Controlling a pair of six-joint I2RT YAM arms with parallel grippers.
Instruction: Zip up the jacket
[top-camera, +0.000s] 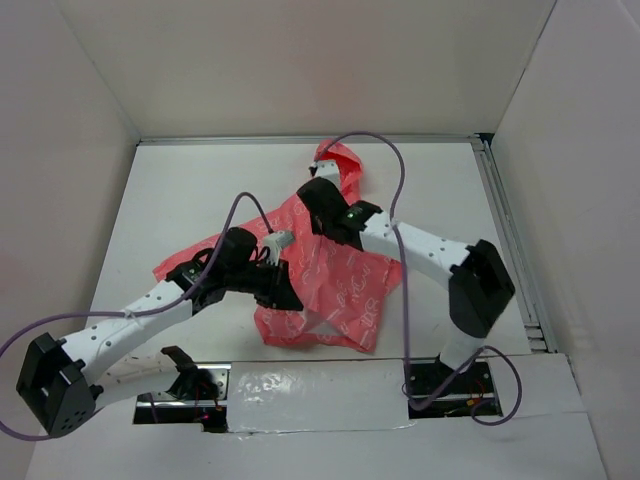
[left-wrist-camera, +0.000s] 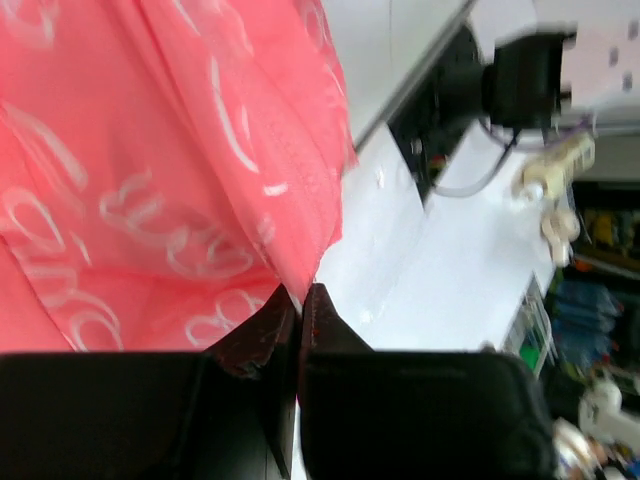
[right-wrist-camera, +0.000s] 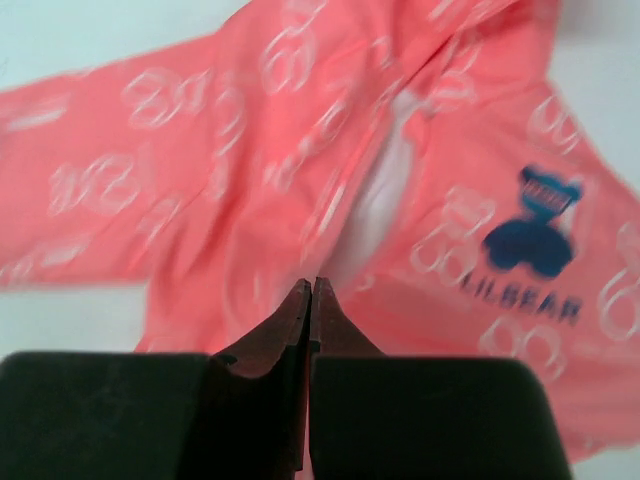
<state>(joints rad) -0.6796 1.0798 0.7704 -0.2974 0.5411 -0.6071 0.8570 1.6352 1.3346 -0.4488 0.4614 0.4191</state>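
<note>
Coral jacket (top-camera: 340, 290) — hood far | left gripper (left-wrist-camera: 305, 296) pinches it | right gripper (right-wrist-camera: 311, 291) closed (grip unclear)

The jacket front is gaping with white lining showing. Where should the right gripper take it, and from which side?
Probably the front edge of the jacket beside the white lining, on the side away from the bear emblem. That flap looks lifted into a ridge, so the right gripper, now shut, could open and come straight down astride it. No zipper pull is visible.
</note>
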